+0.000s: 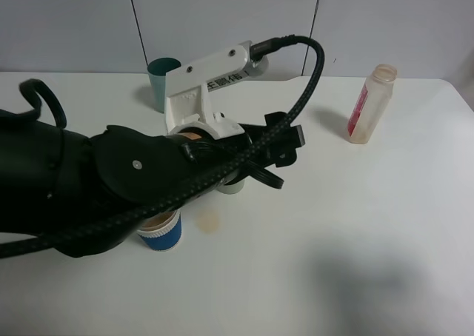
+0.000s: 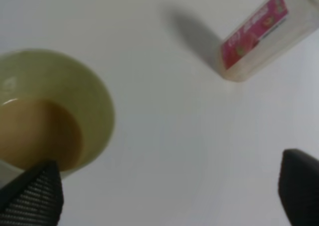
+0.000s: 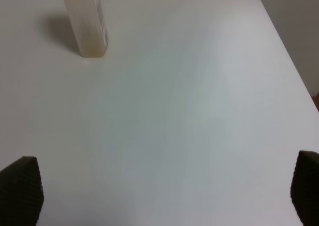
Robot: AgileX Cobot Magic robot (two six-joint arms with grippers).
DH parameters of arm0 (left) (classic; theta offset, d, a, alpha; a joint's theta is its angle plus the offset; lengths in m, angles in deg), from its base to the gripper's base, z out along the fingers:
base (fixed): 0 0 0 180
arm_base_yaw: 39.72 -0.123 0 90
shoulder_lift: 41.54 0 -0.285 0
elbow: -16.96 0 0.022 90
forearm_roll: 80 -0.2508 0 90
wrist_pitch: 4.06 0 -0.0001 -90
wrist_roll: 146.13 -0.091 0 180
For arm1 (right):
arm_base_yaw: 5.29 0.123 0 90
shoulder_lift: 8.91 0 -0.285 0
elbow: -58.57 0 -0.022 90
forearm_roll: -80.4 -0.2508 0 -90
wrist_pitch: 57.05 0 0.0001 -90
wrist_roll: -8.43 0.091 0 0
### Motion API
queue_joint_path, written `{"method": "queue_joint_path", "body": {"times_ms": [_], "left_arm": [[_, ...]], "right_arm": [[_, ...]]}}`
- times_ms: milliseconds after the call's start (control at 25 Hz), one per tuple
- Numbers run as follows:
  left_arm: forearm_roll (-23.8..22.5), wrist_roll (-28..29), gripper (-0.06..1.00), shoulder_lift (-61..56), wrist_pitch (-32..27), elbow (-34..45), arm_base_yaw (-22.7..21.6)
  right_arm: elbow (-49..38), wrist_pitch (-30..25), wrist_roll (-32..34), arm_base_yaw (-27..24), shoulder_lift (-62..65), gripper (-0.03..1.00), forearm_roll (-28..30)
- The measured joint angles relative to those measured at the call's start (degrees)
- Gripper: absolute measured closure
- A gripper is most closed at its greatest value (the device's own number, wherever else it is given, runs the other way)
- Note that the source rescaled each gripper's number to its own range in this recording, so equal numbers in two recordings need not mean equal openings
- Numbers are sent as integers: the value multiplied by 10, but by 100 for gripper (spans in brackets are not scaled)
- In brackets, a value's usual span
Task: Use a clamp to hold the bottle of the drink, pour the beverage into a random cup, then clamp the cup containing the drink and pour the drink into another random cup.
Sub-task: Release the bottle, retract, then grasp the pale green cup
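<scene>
Yellow-green cup [image 1: 232, 186] half-hidden under left arm [image 1: 111, 180]; left gripper [image 2: 164, 191] spread; right gripper [image 3: 162, 188] spread

- Upper left of my high view: a teal cup [image 1: 162, 81], upright on the white tabletop [image 1: 355, 225].
- Lower left: a blue cup [image 1: 161, 234] with a white rim, partly hidden.
- Just right of it: a faint brownish stain [image 1: 209, 220].
- Along the top: grey wall panels [image 1: 222, 18].
</scene>
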State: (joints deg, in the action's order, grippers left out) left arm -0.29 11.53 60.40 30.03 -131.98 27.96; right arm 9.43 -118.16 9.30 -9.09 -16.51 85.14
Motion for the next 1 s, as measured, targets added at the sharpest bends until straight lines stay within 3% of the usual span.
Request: {"method": "queue_joint_path", "body": {"times_ms": [320,680,1000], "left_arm": [[5,-7,21,43,36,0,0],[92,-29,21,54,65,0,41],[86,-18,21,96,108,-1,41]], "right_arm": [[0,0,3,0,0,-3,4],[0,0,4,0,0,-3,4],[0,0,5,0,0,-3,6]]}}
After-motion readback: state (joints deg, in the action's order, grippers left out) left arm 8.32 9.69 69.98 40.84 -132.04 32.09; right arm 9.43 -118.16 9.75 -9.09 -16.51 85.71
